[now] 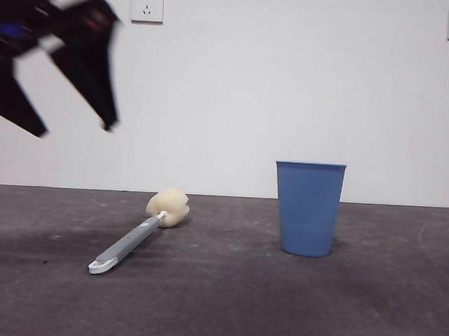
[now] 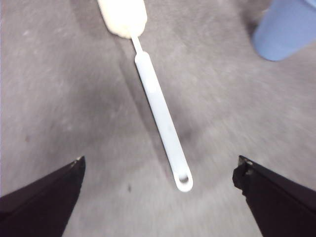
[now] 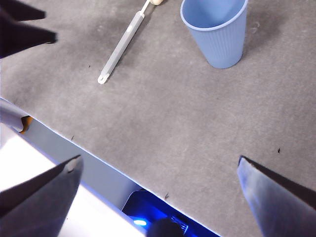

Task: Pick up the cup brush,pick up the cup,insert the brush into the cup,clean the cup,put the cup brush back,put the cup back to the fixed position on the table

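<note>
Surface: dark grey table, white wall behind.
Brush: cup brush is lying flat, handle running straight toward the left gripper.
Left gripper: jaws apart, moving in toward the brush.
Cup: cup is standing upright, well apart.
Right gripper: right gripper, jaws apart, farther off.

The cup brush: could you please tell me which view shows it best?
The front view: the whole cup brush lies sharp on the table. The left wrist view is close but blurred, cropping the sponge head. The right wrist view shows mainly its handle, far off.
</note>
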